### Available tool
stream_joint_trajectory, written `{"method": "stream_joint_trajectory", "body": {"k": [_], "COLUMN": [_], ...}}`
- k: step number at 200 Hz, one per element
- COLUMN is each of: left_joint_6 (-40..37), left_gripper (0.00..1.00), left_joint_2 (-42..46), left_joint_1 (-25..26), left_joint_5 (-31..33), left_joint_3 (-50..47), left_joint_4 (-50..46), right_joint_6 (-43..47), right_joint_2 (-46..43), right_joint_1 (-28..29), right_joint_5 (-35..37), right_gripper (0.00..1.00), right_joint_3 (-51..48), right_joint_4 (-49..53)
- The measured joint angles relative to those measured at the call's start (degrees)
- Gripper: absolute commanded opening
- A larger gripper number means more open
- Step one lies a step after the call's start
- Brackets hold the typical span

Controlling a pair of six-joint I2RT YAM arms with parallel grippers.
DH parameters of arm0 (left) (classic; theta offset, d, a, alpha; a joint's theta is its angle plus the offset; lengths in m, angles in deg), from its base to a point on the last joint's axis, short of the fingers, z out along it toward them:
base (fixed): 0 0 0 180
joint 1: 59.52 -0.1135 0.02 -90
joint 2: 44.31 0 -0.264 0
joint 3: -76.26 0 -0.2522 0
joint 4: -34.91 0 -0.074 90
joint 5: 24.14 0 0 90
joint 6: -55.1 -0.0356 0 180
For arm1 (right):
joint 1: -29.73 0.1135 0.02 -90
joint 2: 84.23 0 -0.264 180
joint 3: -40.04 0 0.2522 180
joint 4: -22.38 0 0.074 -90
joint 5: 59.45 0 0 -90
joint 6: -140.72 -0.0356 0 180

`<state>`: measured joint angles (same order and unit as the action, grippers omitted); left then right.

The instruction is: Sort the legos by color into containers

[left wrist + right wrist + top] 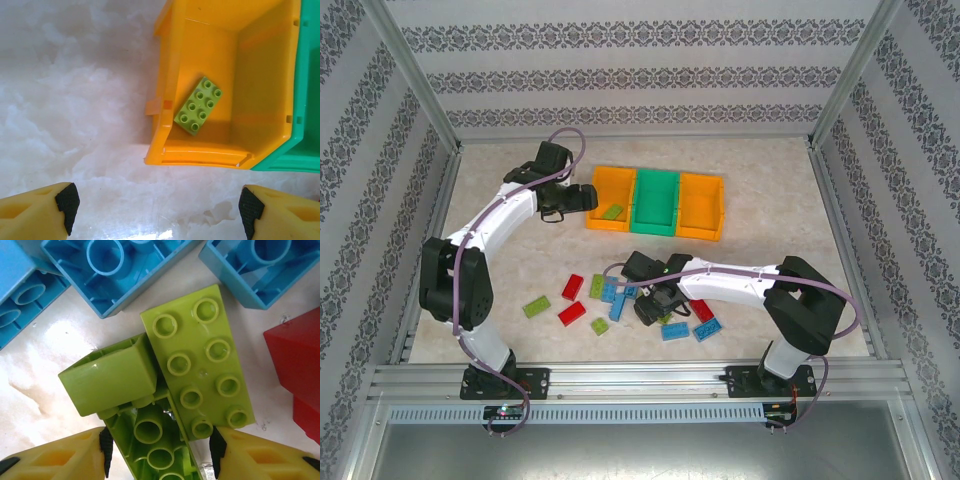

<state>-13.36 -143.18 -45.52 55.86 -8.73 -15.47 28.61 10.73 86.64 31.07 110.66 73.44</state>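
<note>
While the loose red, blue and lime green plastic bricks [572, 313] lie at six o'clock on the table [750, 258], the right gripper [160, 452] straddles an upturned lime green brick [150, 437]. Its jaws are partly closed, and I cannot tell whether they grip. The left gripper [157, 207] hangs wide open and empty at nine o'clock from the orange plastic bin [200, 152], which holds one studded lime green brick [198, 106].

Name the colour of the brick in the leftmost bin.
The brick is lime green, clearest in the left wrist view.
</note>
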Motion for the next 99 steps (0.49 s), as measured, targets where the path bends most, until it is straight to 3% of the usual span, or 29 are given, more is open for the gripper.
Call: {"method": "stream_joint_trajectory", "body": {"k": [99], "left_joint_6": [0.00], "left_gripper": [0.85], "left_joint_2": [0.15], "left_joint_1": [-1.36], "left_joint_5": [-0.35], "left_joint_3": [-2.32], "left_joint_4": [0.09], "right_joint_6": [-1.66], "right_joint_2": [3.56], "right_joint_1": [0.00], "right_joint_5": [1.09], "right_gripper": [0.70], "right_joint_3": [4.63], "right_joint_4": [0.87]}}
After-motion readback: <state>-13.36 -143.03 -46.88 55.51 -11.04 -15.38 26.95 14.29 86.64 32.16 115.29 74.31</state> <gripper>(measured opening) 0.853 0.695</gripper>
